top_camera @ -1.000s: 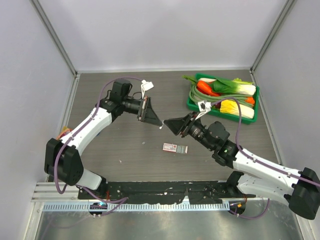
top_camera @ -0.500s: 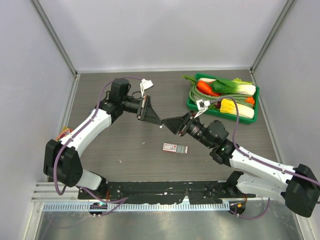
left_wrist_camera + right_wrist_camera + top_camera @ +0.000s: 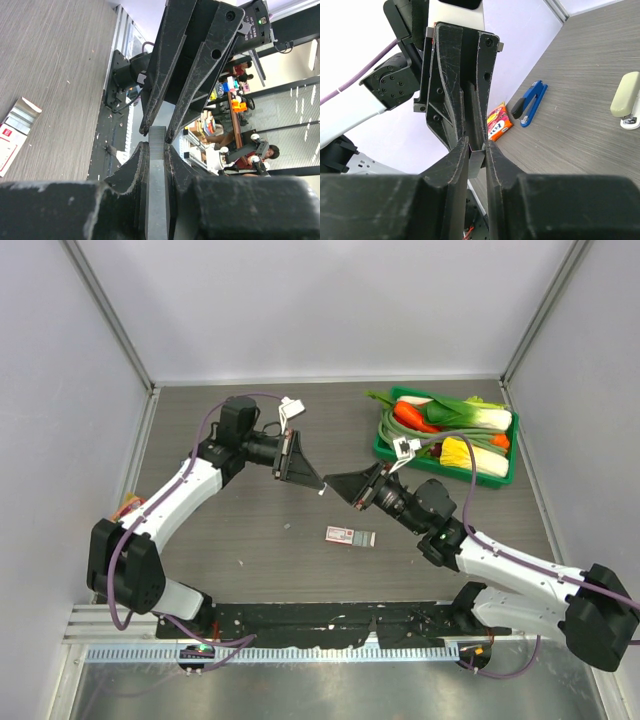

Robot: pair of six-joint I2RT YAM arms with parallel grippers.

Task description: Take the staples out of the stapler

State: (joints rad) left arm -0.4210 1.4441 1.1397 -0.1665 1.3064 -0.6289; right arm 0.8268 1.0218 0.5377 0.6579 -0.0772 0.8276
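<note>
Both grippers meet tip to tip in the air above the middle of the table. A short silver-grey strip of staples (image 3: 157, 170) lies between the left gripper's (image 3: 156, 148) shut jaws, and its far end reaches between the right gripper's fingers. In the right wrist view the staples (image 3: 476, 159) sit pinched in the right gripper (image 3: 476, 146). From above, the left gripper (image 3: 317, 485) and right gripper (image 3: 330, 483) touch at the staples (image 3: 322, 490). The blue stapler (image 3: 532, 102) lies flat on the table; in the top view it is hidden.
A green tray (image 3: 388, 446) of vegetables stands at the back right. A white-and-red box (image 3: 350, 536) lies below the grippers, also in the left wrist view (image 3: 12, 140). An orange snack packet (image 3: 499, 121) lies by the blue stapler. A beige stapler (image 3: 626, 100) stands at the left.
The right gripper has edged left and up toward the left gripper, closing the small gap between their tips. The left arm has barely moved.
</note>
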